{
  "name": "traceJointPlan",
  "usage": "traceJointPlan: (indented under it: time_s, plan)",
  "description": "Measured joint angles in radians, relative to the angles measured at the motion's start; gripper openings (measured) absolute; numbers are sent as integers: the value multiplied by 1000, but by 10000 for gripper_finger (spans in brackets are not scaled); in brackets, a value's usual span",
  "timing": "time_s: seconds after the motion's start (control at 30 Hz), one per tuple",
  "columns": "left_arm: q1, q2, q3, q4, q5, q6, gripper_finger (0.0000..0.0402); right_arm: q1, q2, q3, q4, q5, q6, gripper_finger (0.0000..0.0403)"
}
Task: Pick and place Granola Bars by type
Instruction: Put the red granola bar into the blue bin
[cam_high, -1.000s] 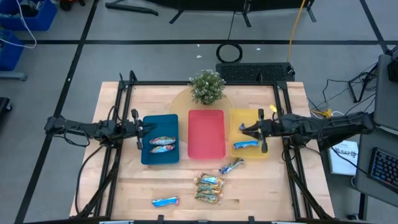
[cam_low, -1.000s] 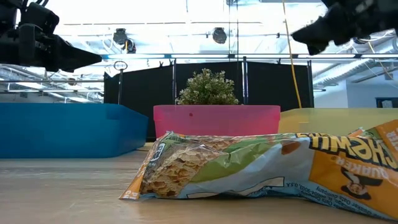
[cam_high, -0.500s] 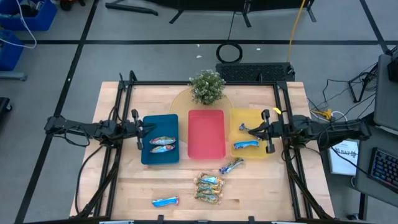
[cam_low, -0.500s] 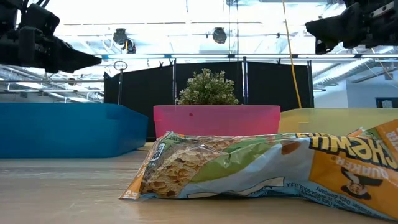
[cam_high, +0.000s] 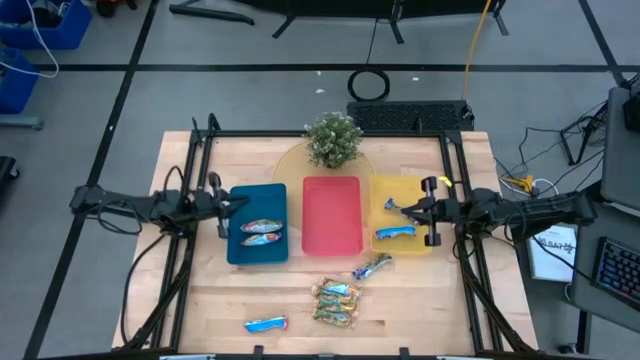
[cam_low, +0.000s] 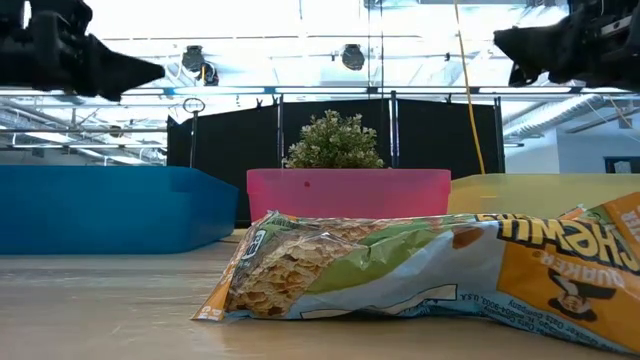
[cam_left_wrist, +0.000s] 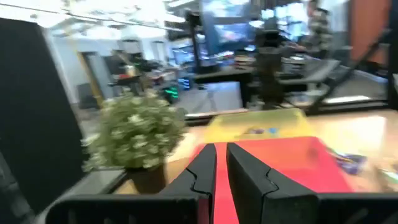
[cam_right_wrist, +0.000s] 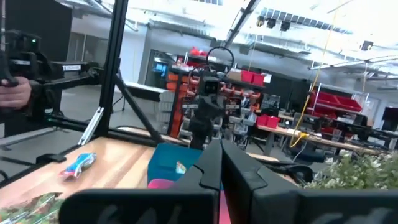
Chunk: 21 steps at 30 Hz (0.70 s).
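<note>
Your right gripper (cam_high: 392, 206), fingers pressed together and empty, hangs over the yellow tray (cam_high: 385, 190); your left gripper (cam_high: 238, 204), fingers nearly together, waits over the blue tray (cam_high: 250, 192). Next, you likely reach toward six o'clock for the loose Granola Bars (cam_high: 335, 302) and sort them by type

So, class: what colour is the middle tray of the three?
Pinkish red tray; the high view shows it best.

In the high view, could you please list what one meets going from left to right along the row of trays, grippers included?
left gripper → blue tray → red tray → yellow tray → right gripper, over the yellow tray.
</note>
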Motion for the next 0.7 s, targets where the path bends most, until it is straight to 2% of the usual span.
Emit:
traceJointPlan:
  time_s: [0.1, 0.2, 0.37, 0.5, 0.6, 0.7]
  plan:
    - [-41, 101, 84, -59, 9, -32, 47, 0, -1, -1, -10, 0, -22, 1]
    - [-113, 247, 209, -151, -81, -106, 47, 0, -1, -2, -6, 0, -61, 1]
    - [-284, 525, 491, -452, -251, -310, 47, 0, -1, -2, -6, 0, -77, 1]
    - [-429, 778, 713, -709, -333, -550, 47, 0, -1, -3, -6, 0, -77, 1]
    - [-505, 967, 871, -922, -335, -800, 47, 0, 0, -3, -8, 0, -76, 1]
    - [-571, 1150, 992, -1046, -263, -954, 47, 0, -1, -4, -20, -1, -70, 1]
